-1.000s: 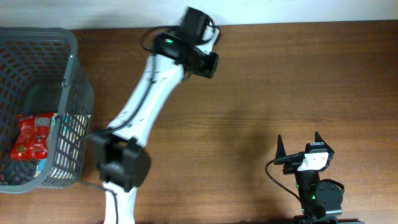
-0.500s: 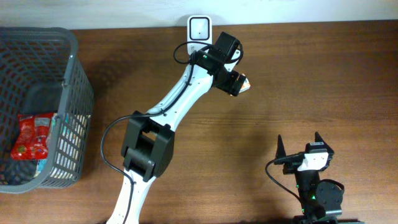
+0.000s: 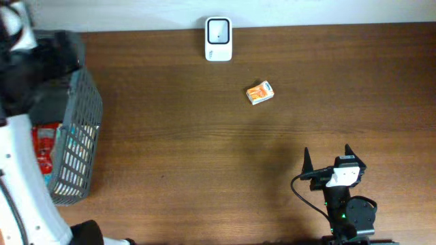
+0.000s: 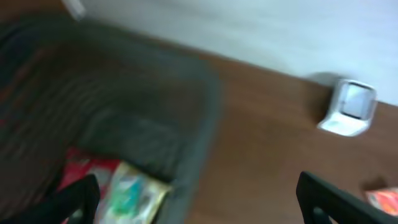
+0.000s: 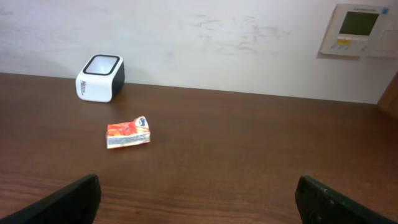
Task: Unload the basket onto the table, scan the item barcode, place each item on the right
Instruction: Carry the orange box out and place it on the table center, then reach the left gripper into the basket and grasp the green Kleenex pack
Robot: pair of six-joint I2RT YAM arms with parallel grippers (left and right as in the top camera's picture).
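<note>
The item, a small orange box (image 3: 259, 93), lies free on the table a little right of and in front of the white scanner (image 3: 218, 30). Both also show in the right wrist view, box (image 5: 128, 134) and scanner (image 5: 99, 78). My left arm (image 3: 20, 170) is blurred at the far left, over the grey basket (image 3: 78, 129). My left gripper (image 4: 199, 205) is open and empty above the basket's rim (image 4: 193, 81). My right gripper (image 3: 328, 158) rests open near the front right, far from the box, with bare wood between its fingers (image 5: 71, 199).
Inside the basket lie a red packet (image 3: 42, 146) and a green-and-white packet (image 4: 130, 193). A wall runs along the table's far edge, with a thermostat panel (image 5: 357, 28) on it.
My left gripper has opened and let go of the orange box near the scanner. The left arm has swung left to the basket. The right arm has not moved.
</note>
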